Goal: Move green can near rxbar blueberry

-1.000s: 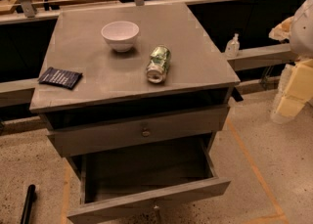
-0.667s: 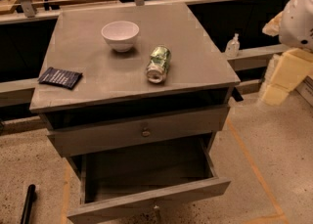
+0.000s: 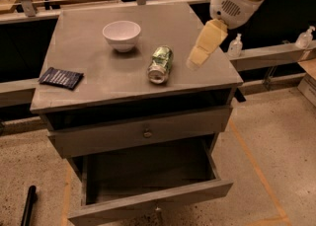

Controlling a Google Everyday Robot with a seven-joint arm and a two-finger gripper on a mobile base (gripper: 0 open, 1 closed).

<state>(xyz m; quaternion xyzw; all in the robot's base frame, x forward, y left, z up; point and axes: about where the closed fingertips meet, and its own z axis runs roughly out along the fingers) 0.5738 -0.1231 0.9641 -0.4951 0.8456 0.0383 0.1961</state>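
The green can [image 3: 160,63] lies on its side mid-counter [image 3: 113,91], its long axis running roughly front to back, silver end toward the front. The tool [image 3: 197,57] hangs just beside it on the view's right; whether it is apart or together, I cannot tell. The blueberry bar [image 3: 61,77] sits well apart, at the far left edge.

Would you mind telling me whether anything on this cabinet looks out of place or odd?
Two things: the green can lies on its side, slightly dented, right of centre on the cabinet top, and the bottom drawer stands pulled open. The gripper hangs just right of the can, above the top.
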